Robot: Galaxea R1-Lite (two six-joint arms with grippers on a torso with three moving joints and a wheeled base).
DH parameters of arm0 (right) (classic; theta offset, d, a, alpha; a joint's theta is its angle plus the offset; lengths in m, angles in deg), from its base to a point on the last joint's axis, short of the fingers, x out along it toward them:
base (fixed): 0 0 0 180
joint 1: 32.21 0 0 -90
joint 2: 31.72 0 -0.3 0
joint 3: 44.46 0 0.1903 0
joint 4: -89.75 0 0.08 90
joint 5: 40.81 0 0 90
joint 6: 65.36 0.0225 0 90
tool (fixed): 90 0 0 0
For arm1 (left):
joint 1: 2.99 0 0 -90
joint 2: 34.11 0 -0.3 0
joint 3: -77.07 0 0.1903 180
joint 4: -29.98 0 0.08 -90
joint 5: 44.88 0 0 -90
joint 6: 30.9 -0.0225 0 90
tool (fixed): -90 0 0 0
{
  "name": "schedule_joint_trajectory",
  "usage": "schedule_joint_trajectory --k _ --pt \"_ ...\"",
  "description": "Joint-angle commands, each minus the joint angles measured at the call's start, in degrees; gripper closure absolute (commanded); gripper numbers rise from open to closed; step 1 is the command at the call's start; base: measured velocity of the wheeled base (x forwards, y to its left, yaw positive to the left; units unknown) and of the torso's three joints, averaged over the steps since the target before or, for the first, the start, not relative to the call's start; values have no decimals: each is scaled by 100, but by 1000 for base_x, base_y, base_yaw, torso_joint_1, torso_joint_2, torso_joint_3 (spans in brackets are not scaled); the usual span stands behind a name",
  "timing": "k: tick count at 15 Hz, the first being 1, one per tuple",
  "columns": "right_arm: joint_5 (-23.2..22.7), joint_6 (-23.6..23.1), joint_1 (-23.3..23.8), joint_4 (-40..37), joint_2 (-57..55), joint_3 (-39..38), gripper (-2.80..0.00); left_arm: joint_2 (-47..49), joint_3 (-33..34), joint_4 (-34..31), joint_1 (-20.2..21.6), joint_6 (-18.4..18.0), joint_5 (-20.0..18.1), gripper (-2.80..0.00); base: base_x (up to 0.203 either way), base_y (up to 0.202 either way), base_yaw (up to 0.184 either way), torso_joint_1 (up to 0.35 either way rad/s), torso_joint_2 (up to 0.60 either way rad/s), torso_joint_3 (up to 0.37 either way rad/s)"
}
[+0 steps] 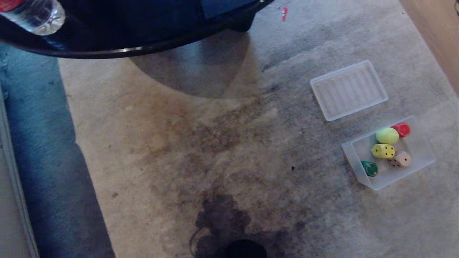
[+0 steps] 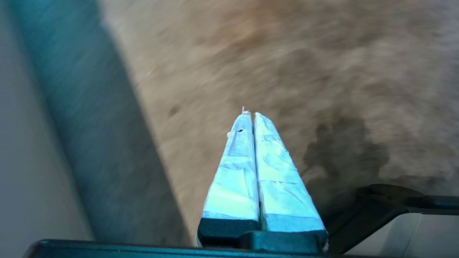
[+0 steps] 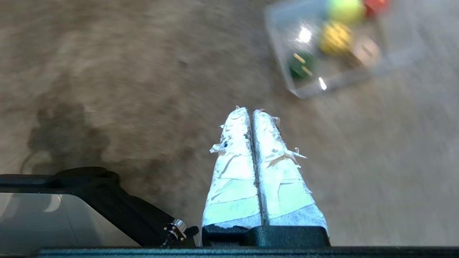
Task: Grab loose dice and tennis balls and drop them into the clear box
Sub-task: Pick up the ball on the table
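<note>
Lying beside clear box (image 1: 419, 157) — ribbed lid (image 1: 348, 89).

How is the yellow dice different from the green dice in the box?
The yellow die is bright with dark pips and lies mid-box beside the tennis ball. The dark green die has pale markings and sits against the near wall of the clear box. Both are rounded cubes inside it.

Lower right of the head view: clear box (image 1: 419, 157) on the carpet (image 1: 215, 143), w/ a tennis ball (image 1: 387, 135), three dice (image 1: 383, 151) and a small rounded piece (image 1: 401, 129) inside. Lid (image 1: 348, 89) sits just above it, apart. Bottle (image 1: 36, 16) way up in the top left corner.
</note>
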State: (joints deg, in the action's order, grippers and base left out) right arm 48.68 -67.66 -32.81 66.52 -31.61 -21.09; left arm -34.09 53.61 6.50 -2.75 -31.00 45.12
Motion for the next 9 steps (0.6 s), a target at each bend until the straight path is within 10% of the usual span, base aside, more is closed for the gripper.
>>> schedule_joint_trajectory --k 1,9 --pt "1 2 -2 4 -11 -9 0 1 1 -2 2 1 0 0 0 -7 164 7 6 8" --pt "7 2 -2 4 -11 -9 0 -2 1 2 2 26 0 0 0 -4 81 2 0 0"
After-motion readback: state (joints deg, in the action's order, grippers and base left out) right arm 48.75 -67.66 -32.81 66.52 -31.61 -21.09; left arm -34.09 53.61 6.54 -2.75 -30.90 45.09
